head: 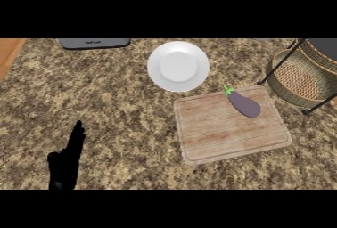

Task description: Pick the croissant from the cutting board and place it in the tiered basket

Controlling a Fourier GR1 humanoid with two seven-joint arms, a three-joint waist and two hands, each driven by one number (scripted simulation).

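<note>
at the lower left of the frame my left hand (pixel 66 167) rests open, fingers straight and pointing up, holding nothing; the speckled desk (pixel 99 102) lies bare around it. at the upper left edge sits a grey flat device (pixel 93 42). moving right, a white plate (pixel 178 66) stands at upper centre, just above the wooden cutting board (pixel 227 133), which fills the centre right. no croissant shows on that board; the only thing there is a purple eggplant (pixel 244 104) at its upper right corner, its long axis running from upper left, where the green stem is, down to lower right. at the far upper right is the tiered basket (pixel 302 80), wicker inside a dark frame, close beside the board's corner. my right hand is not in the frame at all. the thing on the board lies well to the right of and above my left hand, across the whole board, so i judge the right side the more natural reach, with a short carry to the basket.
</note>
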